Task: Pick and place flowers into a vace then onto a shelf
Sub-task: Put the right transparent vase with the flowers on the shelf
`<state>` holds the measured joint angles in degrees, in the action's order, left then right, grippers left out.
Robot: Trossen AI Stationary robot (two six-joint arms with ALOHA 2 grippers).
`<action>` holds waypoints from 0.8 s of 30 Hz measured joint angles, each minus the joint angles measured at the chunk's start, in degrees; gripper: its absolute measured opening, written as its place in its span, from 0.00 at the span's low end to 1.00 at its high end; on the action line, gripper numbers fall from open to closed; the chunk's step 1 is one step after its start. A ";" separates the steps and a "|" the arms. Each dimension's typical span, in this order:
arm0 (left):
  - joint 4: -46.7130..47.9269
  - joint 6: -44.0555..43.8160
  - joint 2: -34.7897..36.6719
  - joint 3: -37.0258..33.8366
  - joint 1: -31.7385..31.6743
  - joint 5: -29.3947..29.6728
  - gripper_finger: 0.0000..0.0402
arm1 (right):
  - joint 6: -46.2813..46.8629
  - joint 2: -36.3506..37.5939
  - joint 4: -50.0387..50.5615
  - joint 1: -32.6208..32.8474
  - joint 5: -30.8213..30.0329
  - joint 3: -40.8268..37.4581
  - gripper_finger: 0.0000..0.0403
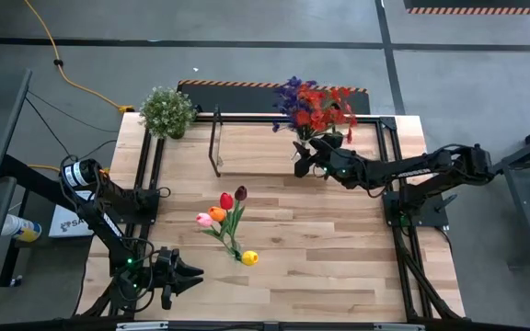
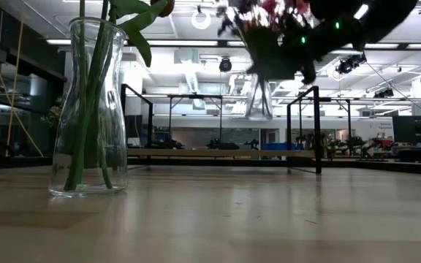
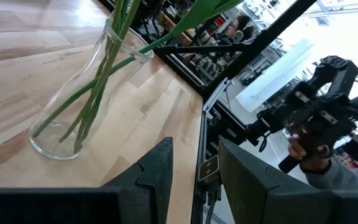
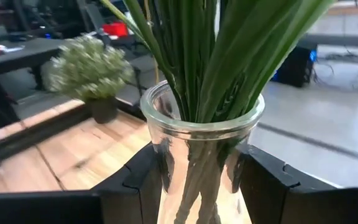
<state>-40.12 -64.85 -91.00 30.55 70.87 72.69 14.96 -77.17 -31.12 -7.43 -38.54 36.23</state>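
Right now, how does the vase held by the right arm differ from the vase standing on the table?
The held vase sits between the right gripper's jaws, lifted near the shelf; the tulip vase stands on the table, untouched. The held vase carries red and purple sprays; the tulip vase carries red, orange, pink, yellow and maroon tulips. Both are clear glass with green stems inside.

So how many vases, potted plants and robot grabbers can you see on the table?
Vases: 2, one standing on the table with tulips, one with red and purple flowers held in the right gripper
Potted plants: 1
Grippers: 2, counting the left gripper
Total: 5
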 joint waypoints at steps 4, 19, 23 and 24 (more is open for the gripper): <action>0.00 0.01 0.00 0.00 0.00 0.00 0.41 | -4.25 0.17 5.54 0.13 -0.88 4.37 0.40; 1.29 0.18 0.00 0.00 -0.02 0.00 0.41 | -6.01 -10.02 11.76 0.12 -3.60 12.81 0.40; 1.27 0.27 0.00 0.00 -0.02 0.00 0.41 | -5.75 -13.93 8.96 0.00 -4.78 14.62 0.40; 1.27 0.28 0.00 0.00 -0.02 0.00 0.41 | -4.91 -14.80 7.58 -0.13 -4.55 14.75 0.40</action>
<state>-38.85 -64.57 -91.00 30.55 70.85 72.69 10.06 -91.97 -23.54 -7.56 -43.10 50.98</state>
